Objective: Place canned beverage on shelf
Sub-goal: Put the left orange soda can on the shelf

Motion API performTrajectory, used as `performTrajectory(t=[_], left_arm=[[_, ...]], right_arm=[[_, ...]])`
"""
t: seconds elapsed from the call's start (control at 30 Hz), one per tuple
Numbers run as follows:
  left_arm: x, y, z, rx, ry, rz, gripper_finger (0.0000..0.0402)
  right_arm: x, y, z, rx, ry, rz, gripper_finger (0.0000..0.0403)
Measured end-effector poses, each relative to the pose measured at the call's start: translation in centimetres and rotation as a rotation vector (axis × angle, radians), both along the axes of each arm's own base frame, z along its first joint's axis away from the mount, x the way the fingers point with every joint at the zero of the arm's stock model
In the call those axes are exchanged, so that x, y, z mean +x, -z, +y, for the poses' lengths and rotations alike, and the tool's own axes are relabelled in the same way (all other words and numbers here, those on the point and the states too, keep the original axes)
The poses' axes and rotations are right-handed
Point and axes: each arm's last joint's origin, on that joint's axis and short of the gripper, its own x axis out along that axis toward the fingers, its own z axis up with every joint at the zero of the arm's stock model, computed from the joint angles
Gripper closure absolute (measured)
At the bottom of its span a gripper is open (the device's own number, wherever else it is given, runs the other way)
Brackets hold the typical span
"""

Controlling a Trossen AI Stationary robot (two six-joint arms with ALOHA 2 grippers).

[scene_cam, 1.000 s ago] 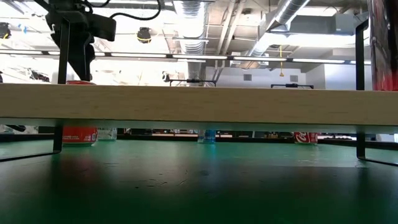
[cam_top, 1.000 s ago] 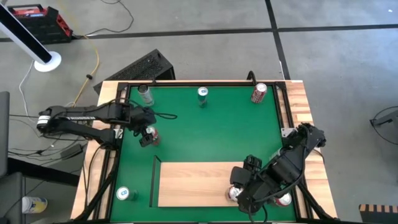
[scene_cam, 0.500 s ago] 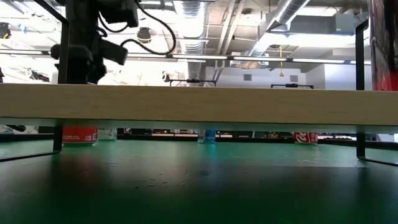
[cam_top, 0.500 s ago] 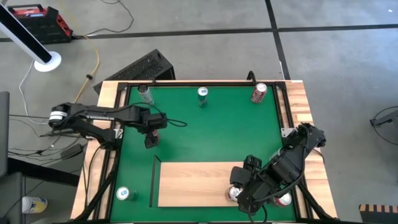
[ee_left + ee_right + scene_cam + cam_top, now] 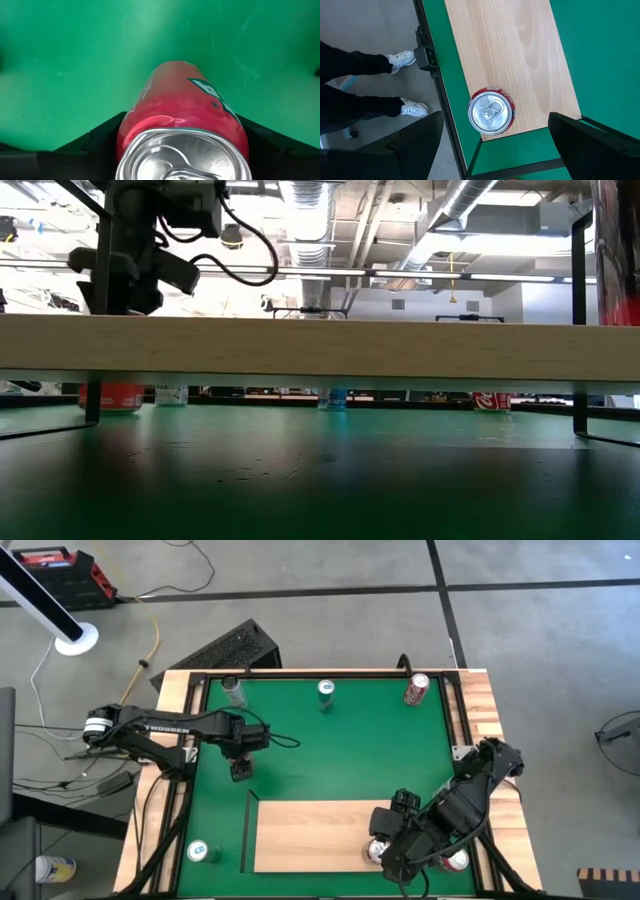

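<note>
Since a second ago the left tool (image 5: 240,768) has swung from beside the red aluminium drink can (image 5: 182,127) to directly over it, hiding the can from the overhead camera. From the left wrist, the can stands upright on the green-matted counter (image 5: 350,750) between the two dark fingers (image 5: 107,132), which sit close along its sides; whether they press the can cannot be told. At counter height, only the can's lower part shows beneath the board, under the tool.

Right tool (image 5: 385,852) hangs with its fingers spread wide above a second red can with a silver pull-tab lid (image 5: 491,111), which stands upright at the corner of the flat pale-wood shelf with thin black rails (image 5: 310,835), not gripped.

Beyond the left tool, along the counter's far edge, stand a silver can (image 5: 234,690), a pale-topped can (image 5: 326,691) and another red can (image 5: 417,689). A further pale-topped can (image 5: 201,852) stands beside the shelf's other end. A person's dark trouser legs and white shoes (image 5: 410,57) show on the floor past the shelf.
</note>
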Motion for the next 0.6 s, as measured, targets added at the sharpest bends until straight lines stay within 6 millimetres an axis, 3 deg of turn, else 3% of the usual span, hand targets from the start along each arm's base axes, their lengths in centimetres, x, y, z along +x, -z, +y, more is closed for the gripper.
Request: performTrajectory(t=[0.2, 0.47, 0.6], left_arm=[[0.3, -2.3, 0.1, -0.002, 0.019, 0.003, 0.0121], [2.4, -10.3, 0.8, 0.099, -0.008, -0.261, 0.0121], [4.0, -13.3, 0.6, 0.063, -0.055, -0.364, 0.0121]], right_arm=[[0.3, 0.0, -0.4, -0.017, -0.022, -0.005, 0.0019], [1.4, 0.0, -1.9, -0.086, -0.055, -0.031, 0.0019], [2.0, -0.1, -2.8, -0.145, -0.069, -0.053, 0.0019]])
